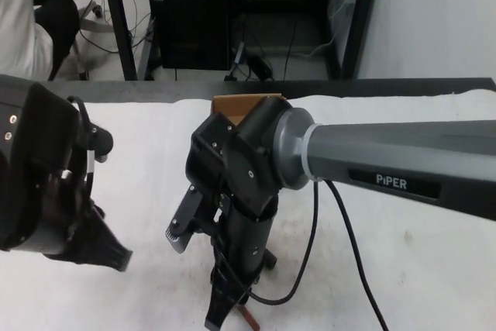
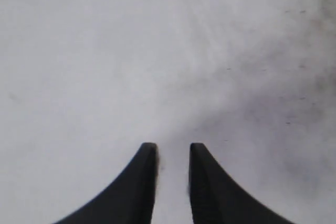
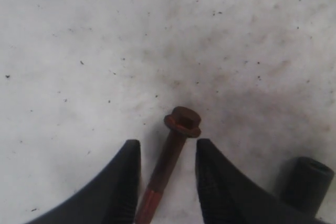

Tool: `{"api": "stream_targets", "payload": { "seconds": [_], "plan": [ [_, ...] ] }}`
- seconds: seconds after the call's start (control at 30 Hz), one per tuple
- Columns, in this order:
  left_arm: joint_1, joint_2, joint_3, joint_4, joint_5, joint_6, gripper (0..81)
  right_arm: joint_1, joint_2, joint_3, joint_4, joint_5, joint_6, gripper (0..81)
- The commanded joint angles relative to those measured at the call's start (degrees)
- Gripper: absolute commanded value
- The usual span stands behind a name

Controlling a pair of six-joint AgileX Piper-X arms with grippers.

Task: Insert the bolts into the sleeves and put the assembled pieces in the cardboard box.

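Left wrist view: left gripper [image 2: 173, 148] released, nothing between its fingers, over white cloth [image 2: 105, 51]
Right wrist view: right gripper [image 3: 168, 142] released, fingers either side of rusty bolt [image 3: 172, 169]; black sleeve [image 3: 310, 179] near bolt
High view: cardboard box [image 1: 242, 106] well beyond bolt

Rust-brown bolt [image 3: 176, 153] is glowing redder toward its lower end; black sleeve [image 3: 307, 182] is showing lower right; white bench cover [image 3: 79, 51] is wearing dark speckles; cardboard box [image 1: 232, 105] is showing tan.
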Motion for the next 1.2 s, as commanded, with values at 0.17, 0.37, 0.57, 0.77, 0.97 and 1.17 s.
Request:
{"api": "stream_targets", "payload": {
  "seconds": [0.17,0.37,0.57,0.77,0.97,1.17],
  "plan": [
    [0.43,-0.71,-0.61,-2.49,-10.41,1.77,22.0,-0.07,0.08,-0.16,0.56,-0.15,0.06,34.2],
    [0.43,-0.71,-0.61,-2.49,-10.41,1.77,22.0,-0.07,0.42,-0.16,0.56,-0.15,-1.55,34.2],
    [0.43,-0.71,-0.61,-2.49,-10.41,1.77,22.0,-0.22,1.04,-0.16,0.21,1.71,-1.55,34.2],
    [0.43,-0.71,-0.58,-2.34,-10.41,1.77,22.0,-0.22,2.18,-0.16,0.21,2.04,-1.55,34.2],
    [0.43,-0.71,-0.58,-2.25,-10.41,1.77,22.0,-0.22,2.35,-0.16,-0.76,2.19,-1.55,34.2],
    [0.43,-0.71,-0.58,-2.04,-10.41,1.65,22.0,-0.22,2.35,-0.16,-4.35,2.19,-1.14,34.2]
  ]
}}
